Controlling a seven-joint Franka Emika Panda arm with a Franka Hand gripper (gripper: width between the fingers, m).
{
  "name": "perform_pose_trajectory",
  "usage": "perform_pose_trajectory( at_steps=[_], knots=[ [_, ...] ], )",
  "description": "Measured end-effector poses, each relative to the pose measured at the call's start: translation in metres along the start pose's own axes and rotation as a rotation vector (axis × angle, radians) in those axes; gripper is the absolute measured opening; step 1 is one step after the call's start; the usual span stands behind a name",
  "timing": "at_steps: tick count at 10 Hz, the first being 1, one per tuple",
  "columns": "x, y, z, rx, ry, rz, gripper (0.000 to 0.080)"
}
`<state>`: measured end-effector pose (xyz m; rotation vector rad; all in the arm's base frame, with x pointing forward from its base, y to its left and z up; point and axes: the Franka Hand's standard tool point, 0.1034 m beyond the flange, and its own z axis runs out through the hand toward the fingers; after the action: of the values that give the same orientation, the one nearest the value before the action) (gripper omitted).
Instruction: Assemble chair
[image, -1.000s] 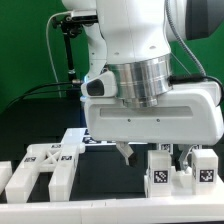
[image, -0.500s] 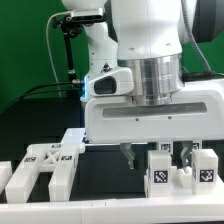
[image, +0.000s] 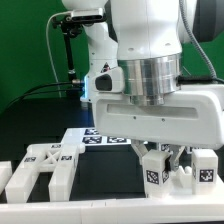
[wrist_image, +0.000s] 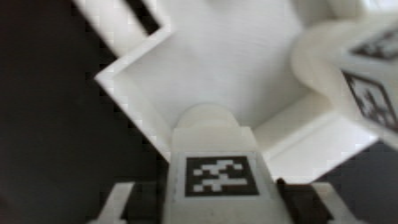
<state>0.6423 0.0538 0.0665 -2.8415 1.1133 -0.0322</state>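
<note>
The chair is in separate white tagged pieces. In the exterior view a slotted frame (image: 45, 166) lies at the left, and two small tagged blocks (image: 156, 172) (image: 205, 167) stand at the right. My gripper (image: 163, 152) hangs just over the nearer block. In the wrist view that block (wrist_image: 217, 160) sits between my fingers (wrist_image: 135, 200), and my gripper (wrist_image: 217, 208) is closed on it. A larger angled white piece (wrist_image: 178, 70) lies beyond it, and another tagged block (wrist_image: 366, 85) is at the edge.
The marker board (image: 100, 137) lies on the dark table behind the gripper in the exterior view. A white ledge (image: 60, 212) runs along the front edge. A black stand with cables (image: 66, 50) rises at the back left.
My hand has stayed over the nearer small block. That block has turned in place; the other chair pieces have not moved.
</note>
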Motion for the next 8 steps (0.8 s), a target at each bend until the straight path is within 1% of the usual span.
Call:
perform_pose_trajectory(
  at_steps=[2, 4, 5, 6, 7, 8],
  knots=[
    [0.0007, -0.0020, 0.0001, 0.020, 0.003, 0.305, 0.0285],
    [0.0000, -0.0042, 0.0009, 0.051, -0.016, 0.616, 0.0285],
    [-0.0015, -0.0060, 0.0018, 0.071, -0.011, 0.746, 0.0286],
    [-0.0030, -0.0070, 0.0027, 0.080, -0.006, 0.784, 0.0286],
    [-0.0029, -0.0066, 0.0027, 0.078, -0.006, 0.739, 0.0286],
    [-0.0029, -0.0059, 0.0037, 0.076, -0.002, 0.644, 0.0355]
  ],
)
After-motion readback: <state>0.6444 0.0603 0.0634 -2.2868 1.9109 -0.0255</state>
